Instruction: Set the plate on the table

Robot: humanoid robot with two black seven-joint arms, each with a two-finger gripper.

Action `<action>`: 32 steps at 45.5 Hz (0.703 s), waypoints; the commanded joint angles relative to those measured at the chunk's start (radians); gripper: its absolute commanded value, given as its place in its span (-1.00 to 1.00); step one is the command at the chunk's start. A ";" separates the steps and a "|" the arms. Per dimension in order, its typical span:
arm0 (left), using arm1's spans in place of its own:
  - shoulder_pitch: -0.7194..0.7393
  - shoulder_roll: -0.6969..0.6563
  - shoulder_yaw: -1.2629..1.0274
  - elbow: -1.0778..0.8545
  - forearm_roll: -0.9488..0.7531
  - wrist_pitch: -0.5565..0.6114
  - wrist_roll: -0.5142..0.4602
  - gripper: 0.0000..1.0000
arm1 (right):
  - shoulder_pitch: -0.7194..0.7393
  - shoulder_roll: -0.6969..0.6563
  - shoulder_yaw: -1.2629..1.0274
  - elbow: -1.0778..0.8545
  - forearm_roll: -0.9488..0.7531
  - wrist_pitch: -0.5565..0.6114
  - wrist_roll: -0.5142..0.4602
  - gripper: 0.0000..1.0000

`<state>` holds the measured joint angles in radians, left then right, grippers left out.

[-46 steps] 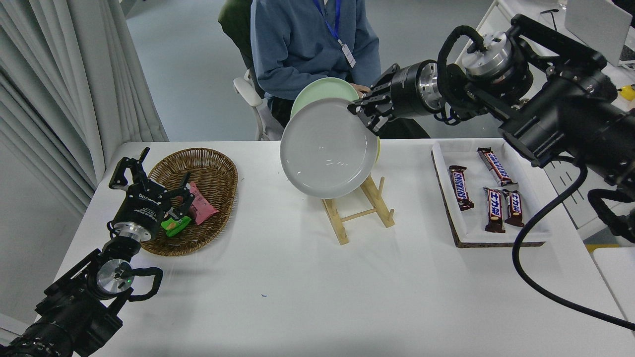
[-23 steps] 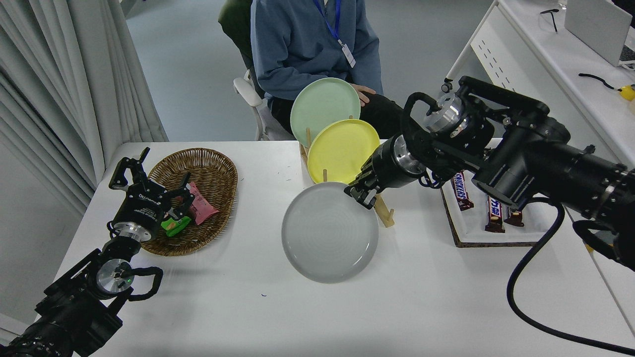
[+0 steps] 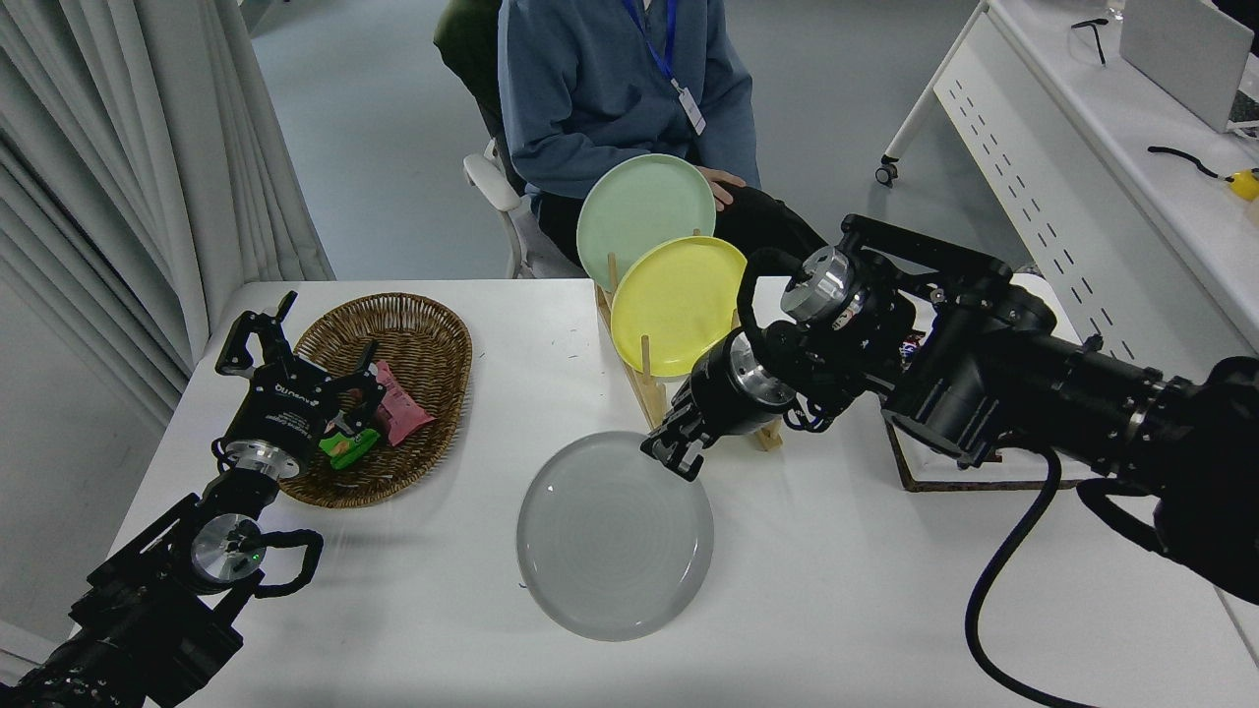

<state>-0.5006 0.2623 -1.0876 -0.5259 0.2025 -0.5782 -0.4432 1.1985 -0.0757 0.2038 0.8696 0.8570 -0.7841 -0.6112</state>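
Where the right gripper (image 3: 675,458) pinches it — the plate (image 3: 615,536), plain light-grey.

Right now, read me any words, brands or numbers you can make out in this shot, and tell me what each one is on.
White lettering on the body of the left gripper: there, but too small and tilted to read.
Candy bar wrapper peeking out behind the right arm: print mostly hidden, unreadable.
Pink and green snack packets in the wicker basket: no legible print.
Grey plate, yellow plate, pale green plate: no text.
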 commanded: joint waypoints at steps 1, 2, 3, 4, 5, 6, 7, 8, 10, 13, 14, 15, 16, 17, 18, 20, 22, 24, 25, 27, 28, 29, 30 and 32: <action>-0.001 0.000 0.000 0.000 0.000 0.000 0.000 1.00 | -0.071 0.037 0.045 -0.081 -0.010 -0.001 -0.002 -1.00; 0.001 0.000 0.000 0.000 0.000 0.000 0.000 1.00 | -0.076 0.040 0.052 -0.089 -0.010 -0.001 -0.002 -1.00; 0.001 0.000 0.000 0.000 0.000 0.000 -0.002 1.00 | -0.080 0.042 0.058 -0.095 -0.010 -0.001 -0.002 -1.00; 0.001 0.000 0.000 0.000 0.000 0.000 0.000 1.00 | -0.083 0.045 0.063 -0.098 -0.012 -0.001 -0.002 -1.00; 0.001 0.000 0.000 0.000 0.000 0.000 -0.002 1.00 | -0.085 0.047 0.065 -0.101 -0.013 -0.001 -0.002 -1.00; 0.001 0.000 0.000 0.000 0.000 0.000 0.000 1.00 | -0.086 0.050 0.066 -0.104 -0.016 -0.001 -0.002 -1.00; -0.001 0.000 0.000 0.000 0.000 0.000 0.000 1.00 | -0.086 0.053 0.068 -0.106 -0.024 -0.001 -0.002 -1.00; -0.001 0.000 0.000 0.001 0.000 0.000 -0.002 1.00 | -0.088 0.054 0.069 -0.110 -0.033 -0.001 -0.002 -1.00; 0.001 0.000 0.000 0.000 0.000 0.000 0.000 1.00 | -0.093 0.060 0.077 -0.124 -0.052 -0.001 -0.004 -1.00; 0.001 0.000 0.000 0.000 0.000 0.000 0.000 1.00 | -0.103 0.070 0.091 -0.152 -0.070 -0.001 -0.012 -1.00; -0.001 0.000 0.000 0.000 0.000 0.000 0.000 1.00 | -0.108 0.070 0.094 -0.161 -0.076 -0.001 -0.018 -1.00; 0.001 0.000 0.000 0.000 0.000 0.000 -0.002 1.00 | -0.112 0.071 0.094 -0.167 -0.081 -0.001 -0.024 -1.00; -0.001 0.000 0.000 0.000 0.000 0.000 0.000 1.00 | -0.117 0.073 0.094 -0.170 -0.084 -0.001 -0.028 -1.00; -0.001 0.000 0.000 0.000 0.000 0.000 0.000 1.00 | -0.120 0.074 0.094 -0.173 -0.087 -0.001 -0.032 -1.00; -0.001 0.000 0.000 0.001 0.000 -0.002 0.000 1.00 | -0.123 0.074 0.094 -0.175 -0.088 -0.001 -0.033 -1.00; 0.001 0.000 0.000 0.000 0.000 0.000 0.000 1.00 | -0.128 0.074 0.095 -0.175 -0.095 -0.001 -0.033 -1.00; -0.001 0.000 0.000 0.000 0.000 0.000 -0.002 1.00 | -0.132 0.074 0.097 -0.176 -0.098 -0.001 -0.033 -1.00; 0.001 0.000 0.000 0.000 0.000 0.000 -0.002 1.00 | -0.135 0.076 0.101 -0.181 -0.098 -0.001 -0.033 -1.00; -0.001 0.000 0.000 0.000 0.000 0.000 0.000 1.00 | -0.137 0.076 0.104 -0.187 -0.099 -0.001 -0.033 -1.00; -0.001 0.000 0.000 0.001 0.000 0.000 0.000 1.00 | -0.137 0.076 0.111 -0.211 -0.101 -0.001 -0.033 -1.00; -0.001 0.000 0.000 0.001 0.000 0.000 0.000 1.00 | -0.137 0.076 0.111 -0.225 -0.101 -0.001 -0.033 -1.00; -0.001 0.000 0.000 0.000 0.000 0.000 0.000 1.00 | -0.137 0.076 0.111 -0.237 -0.101 -0.001 -0.033 -1.00; 0.001 0.000 0.000 0.000 0.000 0.000 -0.002 1.00 | -0.137 0.076 0.111 -0.250 -0.101 -0.001 -0.035 -1.00; 0.001 0.000 0.000 0.000 0.000 0.000 0.000 1.00 | -0.139 0.076 0.111 -0.264 -0.101 -0.001 -0.035 -1.00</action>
<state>-0.5009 0.2623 -1.0876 -0.5259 0.2025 -0.5786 -0.4439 1.0760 -0.0059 0.2999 0.6855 0.7707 -0.7854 -0.6388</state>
